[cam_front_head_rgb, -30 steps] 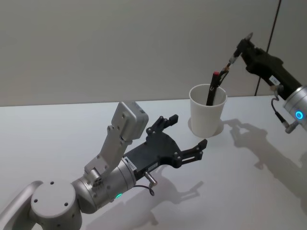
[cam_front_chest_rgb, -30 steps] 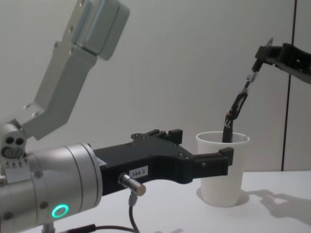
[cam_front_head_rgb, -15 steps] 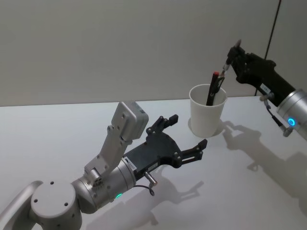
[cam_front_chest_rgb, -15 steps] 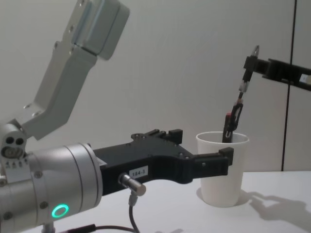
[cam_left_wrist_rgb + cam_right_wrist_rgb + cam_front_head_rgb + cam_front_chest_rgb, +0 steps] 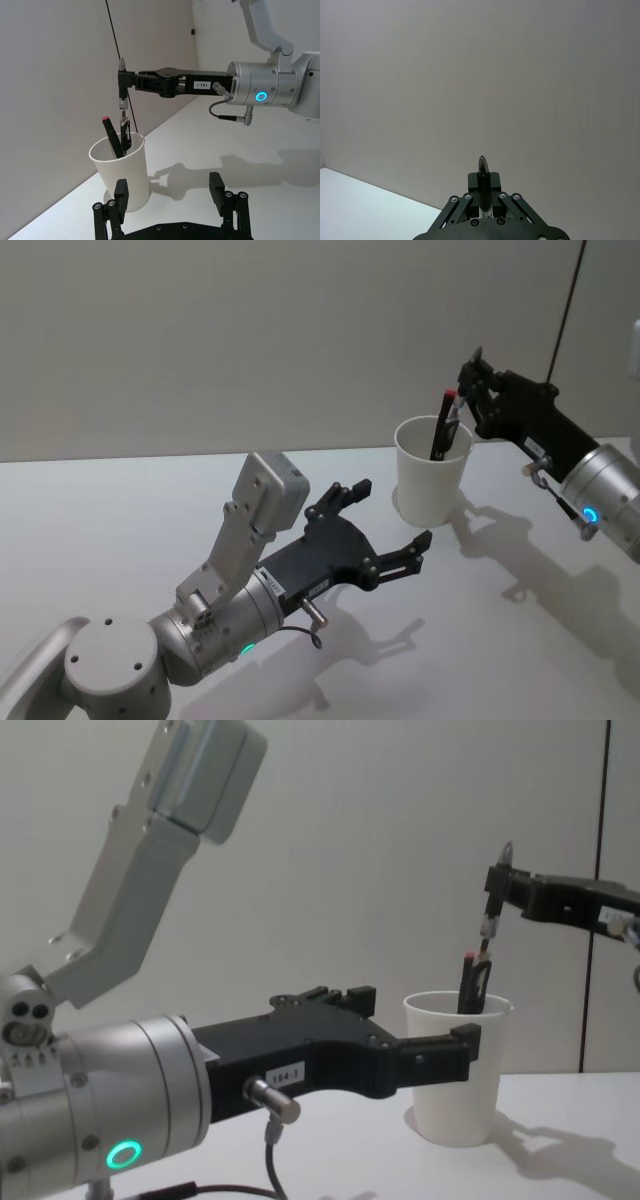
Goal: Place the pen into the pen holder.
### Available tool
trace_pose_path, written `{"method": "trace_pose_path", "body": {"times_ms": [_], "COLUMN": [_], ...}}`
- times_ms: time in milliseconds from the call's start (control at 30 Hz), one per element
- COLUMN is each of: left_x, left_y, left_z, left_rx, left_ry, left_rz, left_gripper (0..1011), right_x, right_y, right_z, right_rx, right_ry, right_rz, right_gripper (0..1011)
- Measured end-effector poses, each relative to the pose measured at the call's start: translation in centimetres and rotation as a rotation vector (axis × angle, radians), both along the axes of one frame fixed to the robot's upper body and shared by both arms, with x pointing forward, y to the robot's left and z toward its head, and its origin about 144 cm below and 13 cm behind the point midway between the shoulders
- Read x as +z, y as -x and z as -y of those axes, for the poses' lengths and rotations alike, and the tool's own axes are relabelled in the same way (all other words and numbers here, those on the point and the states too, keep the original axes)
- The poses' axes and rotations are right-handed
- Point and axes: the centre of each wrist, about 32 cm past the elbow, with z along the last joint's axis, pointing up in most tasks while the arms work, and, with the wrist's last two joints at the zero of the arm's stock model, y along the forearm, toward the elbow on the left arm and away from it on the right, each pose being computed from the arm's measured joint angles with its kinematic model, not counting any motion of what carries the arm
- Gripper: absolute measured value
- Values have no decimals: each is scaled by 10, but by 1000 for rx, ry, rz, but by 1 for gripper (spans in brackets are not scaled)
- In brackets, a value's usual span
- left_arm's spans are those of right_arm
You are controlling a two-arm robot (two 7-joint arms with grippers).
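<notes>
Locate the plain white tapered paper cup (image 5: 430, 495) at about 1 o'clock on the white table (image 5: 120, 510) in the head view. Find the right gripper (image 5: 468, 383) directly above the cup's rim, reaching in from roughly 4 o'clock, fingers pressed together on the upper end of the slim dark pen (image 5: 122, 107). Read the pen's long axis as near vertical, 12 to 6 o'clock in the chest view, lower end already below the rim and inside the cup, upper tip standing just above the fingers (image 5: 497, 880). Note a second dark pen with a red end (image 5: 111, 135) leaning inside the same cup, just beside the held pen. Treat the key relation as plumb: cup mouth straight below the claw, so expect a short drop along the pen's own axis, then a release; no sideways correction appears necessary. Watch for the held pen snagging on the leaning one, or tipping the light cup. Regard the left gripper (image 5: 392, 512) as parked at about 7 o'clock from the cup, fingers spread wide and holding nothing, palm facing the cup, nearer the robot than the working arm.
</notes>
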Motion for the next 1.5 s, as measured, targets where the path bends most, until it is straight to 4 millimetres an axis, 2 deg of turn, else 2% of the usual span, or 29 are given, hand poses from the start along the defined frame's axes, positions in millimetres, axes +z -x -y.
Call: {"method": "trace_pose_path", "body": {"times_ms": [533,967,1000,1100,1333,1500], "left_x": [0,0,0,0,0,0], "left_y": [0,0,0,0,0,0], "left_z": [0,0,0,0,0,0], "left_rx": [0,0,0,0,0,0], "left_ry": [0,0,0,0,0,0], "left_rz": [0,0,0,0,0,0], "left_gripper": [1001,1001,1001,1001,1001,1001], "right_x": [-15,-19,-19,-19,-18,-16], "right_y": [-2,-3,-3,-3,-3,1], "right_z": [-10,-12,-13,-13,-12,-10], "right_rx": [-13,-20,-20,-20,-22,-30], "right_ry": [50,64,64,66,63,48], "right_rz": [-15,-18,-19,-19,-17,-18], "right_gripper": [131,525,583,641,875,989]}}
